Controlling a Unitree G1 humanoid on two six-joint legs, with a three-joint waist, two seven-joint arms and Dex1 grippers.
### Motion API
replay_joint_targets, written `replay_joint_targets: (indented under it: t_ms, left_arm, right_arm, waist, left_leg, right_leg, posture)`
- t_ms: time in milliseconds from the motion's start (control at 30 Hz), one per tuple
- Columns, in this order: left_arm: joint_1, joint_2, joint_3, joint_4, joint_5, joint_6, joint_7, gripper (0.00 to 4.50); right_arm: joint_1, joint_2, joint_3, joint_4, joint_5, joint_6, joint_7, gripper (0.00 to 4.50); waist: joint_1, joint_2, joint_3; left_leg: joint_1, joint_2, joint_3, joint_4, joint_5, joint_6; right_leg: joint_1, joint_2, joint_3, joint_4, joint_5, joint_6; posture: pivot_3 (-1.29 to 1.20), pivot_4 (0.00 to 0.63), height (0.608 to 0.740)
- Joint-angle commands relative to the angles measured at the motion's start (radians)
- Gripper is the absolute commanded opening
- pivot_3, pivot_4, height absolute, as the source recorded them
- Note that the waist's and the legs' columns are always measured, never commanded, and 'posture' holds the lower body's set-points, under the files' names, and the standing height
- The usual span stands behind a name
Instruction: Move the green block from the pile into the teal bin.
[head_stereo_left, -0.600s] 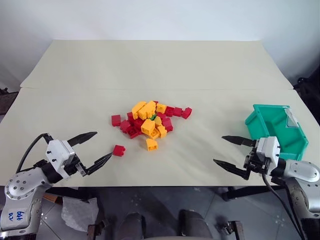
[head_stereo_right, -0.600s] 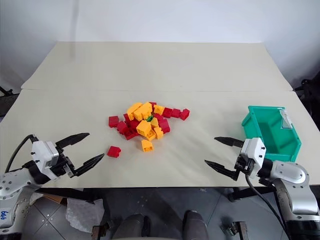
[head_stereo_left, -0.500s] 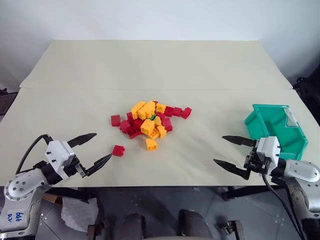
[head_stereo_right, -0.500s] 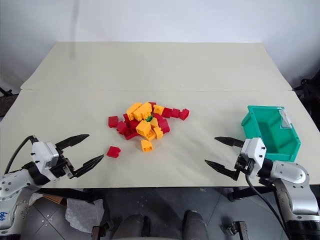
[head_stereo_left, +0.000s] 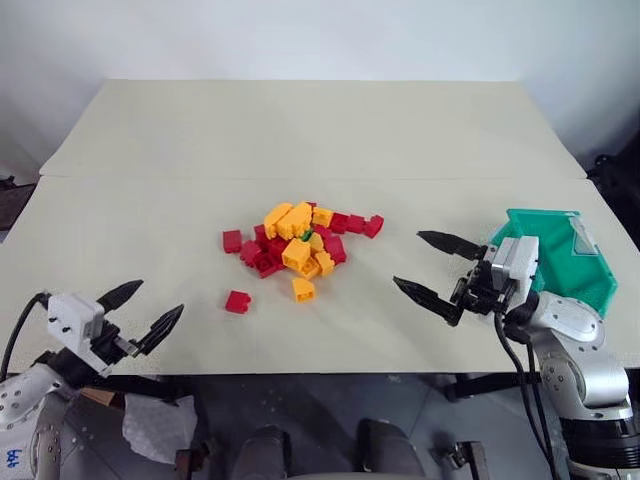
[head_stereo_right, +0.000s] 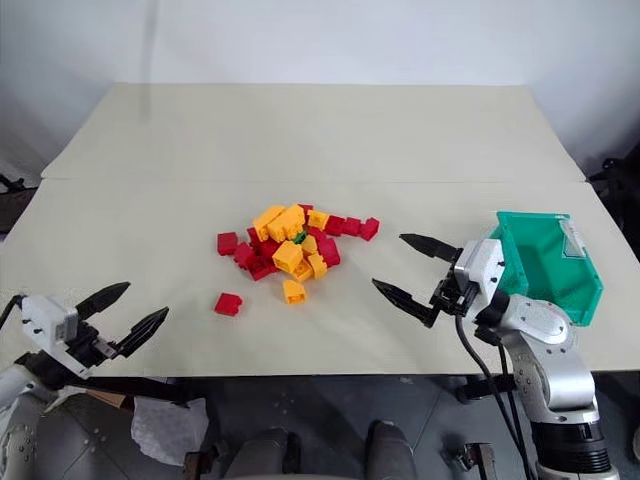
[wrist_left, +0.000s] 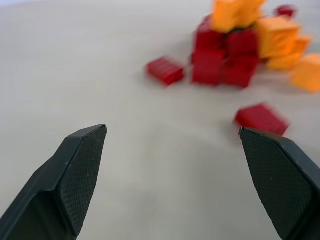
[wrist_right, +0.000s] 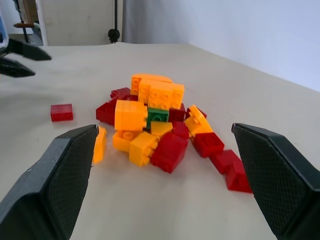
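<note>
The pile (head_stereo_left: 300, 243) of red and yellow-orange bricks lies mid-table. The green block (wrist_right: 158, 115) sits wedged in its middle, under a yellow brick, with just a speck of it visible from the head (head_stereo_right: 298, 237). The teal bin (head_stereo_left: 563, 262) stands at the table's right near edge. My right gripper (head_stereo_left: 408, 260) hovers open between bin and pile, pointing at the pile, a short way off; its fingers (wrist_right: 70, 170) frame the bricks with nothing between them. My left gripper (head_stereo_left: 160, 297) is open and empty at the front left edge, far from the pile.
A lone red brick (head_stereo_left: 237, 301) lies between the left gripper and the pile, another (head_stereo_left: 232, 240) at the pile's left side. The beige table (head_stereo_left: 300, 130) stretches bare behind the pile. A dark object (head_stereo_left: 620, 180) stands past the table's right edge.
My right gripper has swung left from in front of the bin toward the pile. My left gripper has drawn back to the left, toward the table's near edge. No brick has moved.
</note>
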Motion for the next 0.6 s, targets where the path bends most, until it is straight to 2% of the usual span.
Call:
replay_joint_targets:
  t_ms: [33,300,467,567,600]
  left_arm:
    - [0.014,-0.005,0.021,-0.018,-0.01,-0.028,-0.003,4.5]
    - [-0.062,0.015,-0.042,-0.106,-0.034,0.023,0.001,4.5]
    - [-0.076,0.025,-0.049,-0.119,-0.037,0.039,-0.003,4.5]
    - [-0.073,0.028,-0.063,-0.147,-0.053,0.052,-0.026,4.5]
    - [-0.072,0.031,-0.067,-0.153,-0.06,0.059,-0.038,4.5]
  right_arm:
    - [-0.007,-0.006,-0.005,-0.04,0.007,0.008,-0.006,4.47]
    - [0.013,-0.013,-0.015,-0.011,-0.002,-0.009,0.014,4.47]
    - [-0.045,0.01,0.077,-0.001,-0.03,0.051,0.007,4.47]
    - [-0.131,0.044,0.169,0.028,-0.066,0.105,-0.006,3.92]
    - [-0.157,0.055,0.194,0.042,-0.083,0.106,-0.004,3.61]
  waist:
    - [0.003,0.0,0.0]
    - [-0.003,0.0,0.0]
    - [-0.013,0.0,0.0]
    - [-0.021,0.0,0.0]
    - [-0.022,0.0,0.0]
  left_leg:
    - [0.0,0.0,0.001,0.0,0.0,0.0]
    - [0.0,0.0,0.001,0.0,0.0,0.0]
    - [0.0,0.001,0.003,0.0,-0.001,0.0]
    - [0.002,0.002,0.003,0.0,-0.001,0.0]
    - [0.002,0.002,0.002,0.0,0.0,-0.001]
  right_leg:
    - [0.0,0.0,0.0,0.0,0.0,0.0]
    - [0.0,0.0,0.0,0.0,0.0,0.0]
    - [-0.001,0.001,0.0,0.0,0.0,0.0]
    - [-0.001,0.001,0.0,0.001,0.0,0.0]
    - [-0.001,0.001,0.0,0.001,0.0,0.0]
  posture:
    - [0.0,0.15,0.74]
    - [0.0,0.15,0.74]
    - [0.0,0.15,0.74]
    - [0.0,0.15,0.74]
    - [0.0,0.15,0.74]
